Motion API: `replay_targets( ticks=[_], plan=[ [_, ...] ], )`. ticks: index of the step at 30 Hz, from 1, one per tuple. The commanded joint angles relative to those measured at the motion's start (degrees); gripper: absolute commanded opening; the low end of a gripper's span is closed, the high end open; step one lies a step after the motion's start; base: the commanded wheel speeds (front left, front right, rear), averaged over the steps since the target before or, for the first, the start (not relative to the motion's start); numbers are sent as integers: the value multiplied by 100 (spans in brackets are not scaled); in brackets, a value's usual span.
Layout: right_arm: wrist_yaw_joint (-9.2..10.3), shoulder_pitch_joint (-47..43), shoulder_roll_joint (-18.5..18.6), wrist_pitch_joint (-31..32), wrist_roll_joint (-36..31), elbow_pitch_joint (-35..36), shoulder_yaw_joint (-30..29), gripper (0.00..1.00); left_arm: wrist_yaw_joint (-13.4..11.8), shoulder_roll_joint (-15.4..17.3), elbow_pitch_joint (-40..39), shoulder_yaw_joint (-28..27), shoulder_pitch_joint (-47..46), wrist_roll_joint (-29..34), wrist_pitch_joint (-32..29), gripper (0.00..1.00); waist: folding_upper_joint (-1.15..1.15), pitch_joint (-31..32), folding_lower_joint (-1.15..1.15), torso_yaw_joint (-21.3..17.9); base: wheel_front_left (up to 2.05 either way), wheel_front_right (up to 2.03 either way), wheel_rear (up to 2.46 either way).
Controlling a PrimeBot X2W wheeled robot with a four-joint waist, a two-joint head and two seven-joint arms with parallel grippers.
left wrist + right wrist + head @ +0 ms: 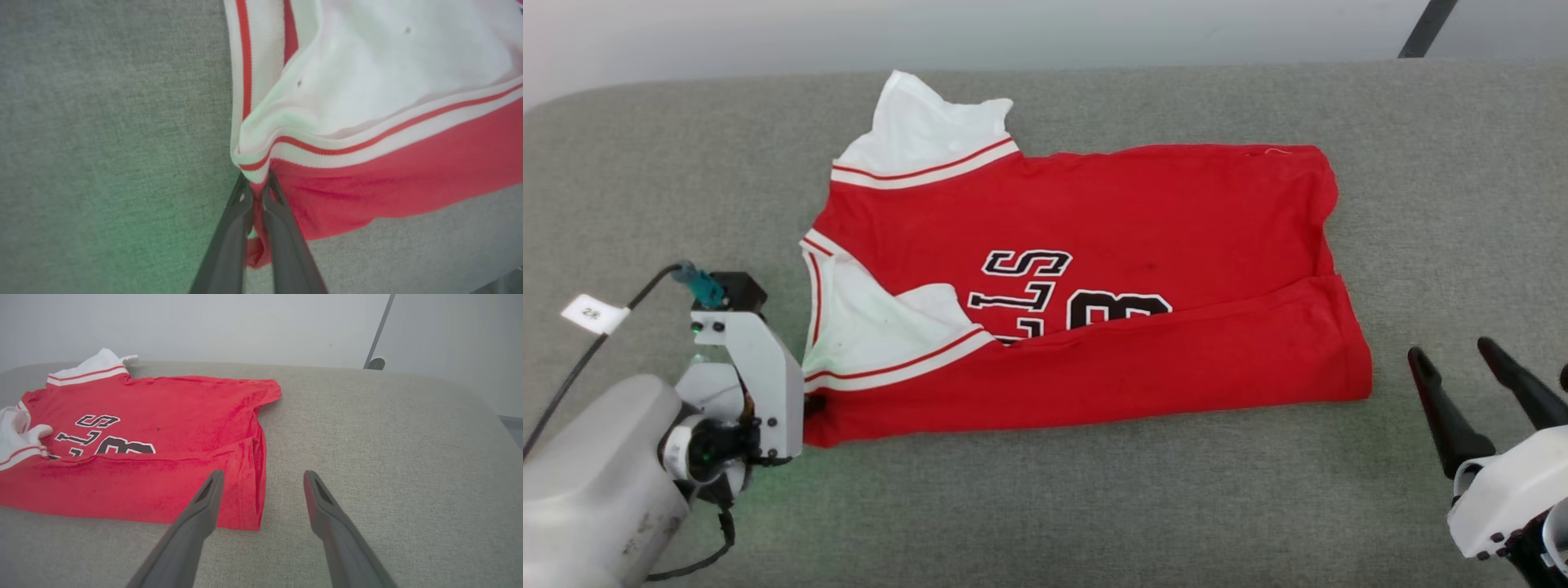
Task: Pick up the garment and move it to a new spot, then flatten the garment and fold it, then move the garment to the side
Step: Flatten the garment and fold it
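Observation:
The garment [1094, 269], a red jersey with white-and-red striped trim and black-and-white lettering, lies partly folded in the middle of the grey table [1045, 490]. Its near long edge is folded over the front, and white inside cloth shows at the left end. My left gripper [809, 404] is at the jersey's near-left corner. In the left wrist view the left gripper [257, 190] is shut on the garment [388, 179], with red cloth pinched between its fingers. My right gripper [1454, 351] stands open just off the jersey's near-right corner, and the right gripper [263, 477] is open with nothing in it beside the garment [163, 428].
The grey padded table runs wide on every side of the jersey, with bare cloth to the right [388, 437] and along the near edge. A pale wall [1013, 33] stands behind it, with a dark slanted pole [1425, 28] at the far right.

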State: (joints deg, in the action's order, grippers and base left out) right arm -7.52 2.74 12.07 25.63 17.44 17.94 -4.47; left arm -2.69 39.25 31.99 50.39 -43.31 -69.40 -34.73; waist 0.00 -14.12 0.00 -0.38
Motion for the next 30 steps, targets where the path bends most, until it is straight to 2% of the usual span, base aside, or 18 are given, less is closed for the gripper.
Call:
replay_targets(
  ticks=[1, 7, 15, 29, 30],
  plan=[
    [7, -48, 26, 123, 44, -17, 21, 100, 28, -135, 90, 88, 50, 58, 30, 0, 0, 17, 0, 45, 0, 0, 0],
    [7, 68, 258, 811, 117, -209, 124, 100, 168, -303, 248, 109, -8, 96, 157, 0, 0, 45, 0, 158, 0, 0, 0],
    [7, 573, 495, 1551, 242, -910, 68, 100, 265, -529, 377, 177, -136, 170, 232, 0, 0, -22, 0, 356, 0, 0, 0],
    [7, 1345, 535, 2135, 614, -2569, 457, 100, 425, -860, 620, 208, -454, 253, 363, 0, 0, -268, 0, 646, 0, 0, 0],
    [6, 1363, 545, 2195, 627, -2670, 502, 86, 442, -876, 646, 200, -476, 245, 383, 0, 0, -275, 0, 658, 0, 0, 0]
  ],
)
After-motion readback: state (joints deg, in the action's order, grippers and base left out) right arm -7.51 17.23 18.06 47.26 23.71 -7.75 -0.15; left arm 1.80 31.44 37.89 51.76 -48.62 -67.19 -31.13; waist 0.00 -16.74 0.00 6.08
